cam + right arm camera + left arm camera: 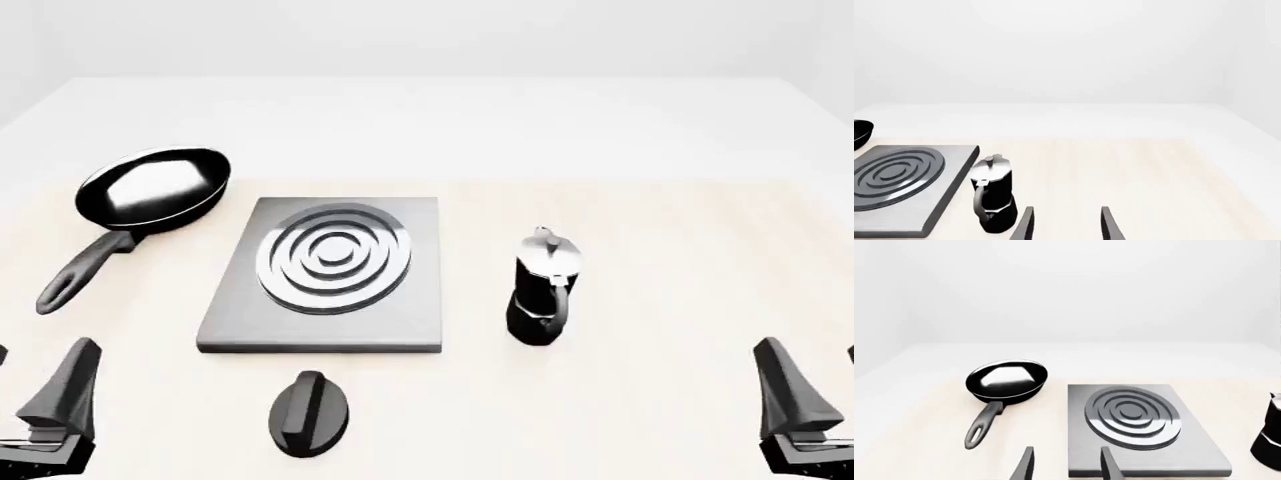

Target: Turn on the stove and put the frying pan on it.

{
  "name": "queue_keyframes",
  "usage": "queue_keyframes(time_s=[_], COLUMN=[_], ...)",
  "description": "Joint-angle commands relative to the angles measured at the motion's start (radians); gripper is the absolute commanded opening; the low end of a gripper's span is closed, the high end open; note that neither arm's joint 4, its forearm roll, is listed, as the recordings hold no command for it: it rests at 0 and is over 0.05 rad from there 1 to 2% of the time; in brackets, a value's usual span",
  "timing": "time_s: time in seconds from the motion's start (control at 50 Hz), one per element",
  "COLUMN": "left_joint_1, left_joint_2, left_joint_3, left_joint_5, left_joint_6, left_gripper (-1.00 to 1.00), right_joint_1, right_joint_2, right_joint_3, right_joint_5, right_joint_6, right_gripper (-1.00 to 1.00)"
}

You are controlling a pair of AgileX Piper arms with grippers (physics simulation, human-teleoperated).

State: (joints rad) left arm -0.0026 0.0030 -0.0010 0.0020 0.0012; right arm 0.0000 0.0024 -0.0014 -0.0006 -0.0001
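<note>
Your left claw (34, 400) sits lower left of the front view, spread wide, holding nothing. Frying pan (150, 187), glossy black, round, long handle, lies upper left on the pale desk (641, 220), just beside the stove (326, 272): flat grey slab, silver rings. Ridged black knob (310, 412) below it. Moka pot (543, 289) upright, centre-right. Right claw (814, 400) lower right, wide, empty, open desk around.

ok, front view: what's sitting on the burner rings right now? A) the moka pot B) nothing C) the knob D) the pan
B: the rings are bare, with the pan on the table left of the stove, the moka pot to its right, and the knob on the near side.
</note>
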Motion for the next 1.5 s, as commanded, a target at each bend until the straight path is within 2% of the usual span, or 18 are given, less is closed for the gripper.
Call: queue_keyframes(time_s=[0.02,0.18,0.24,0.32,0.42,0.56,0.74,0.94,1.14,1.22,1.32,1.5], left_joint_1=[-0.014,-0.024,-0.048,-0.078,-0.112,-0.151,-0.167,-0.216,-0.286,-0.339,-0.367,-0.39], left_joint_2=[0.025,0.081,0.141,0.283,0.384,0.426,0.414,0.571,0.656,0.698,0.754,0.762], left_joint_3=[0.0,0.001,0.0,0.001,0.0,0.001,0.001,0.001,0.001,0.0,0.0,0.0], left_joint_5=[-0.007,-0.036,-0.058,-0.141,-0.212,-0.201,-0.139,-0.241,-0.268,-0.284,-0.321,-0.293], left_joint_6=[0.012,0.023,0.033,0.046,0.052,0.057,0.049,0.023,-0.001,-0.035,-0.058,-0.072], left_gripper=[1.0,1.0,1.0,1.0,1.0,1.0,1.0,1.0,1.0,1.0,1.0,1.0], right_joint_1=[0.0,0.0,0.0,0.0,0.0,0.0,0.0,0.0,0.0,0.0,0.0,0.0], right_joint_2=[0.005,0.005,0.005,0.006,0.005,0.005,0.005,0.005,0.005,0.005,0.005,0.005], right_joint_3=[-0.003,-0.003,-0.003,-0.003,-0.003,-0.003,-0.003,-0.003,-0.003,-0.003,-0.003,-0.003], right_joint_5=[-0.001,-0.001,-0.001,-0.001,-0.001,-0.001,-0.001,-0.001,-0.001,-0.001,-0.001,-0.001], right_joint_6=[0.0,0.0,0.0,0.0,0.0,0.0,0.0,0.0,0.0,0.0,0.0,0.0], right_gripper=[1.0,1.0,1.0,1.0,1.0,1.0,1.0,1.0,1.0,1.0,1.0,1.0])
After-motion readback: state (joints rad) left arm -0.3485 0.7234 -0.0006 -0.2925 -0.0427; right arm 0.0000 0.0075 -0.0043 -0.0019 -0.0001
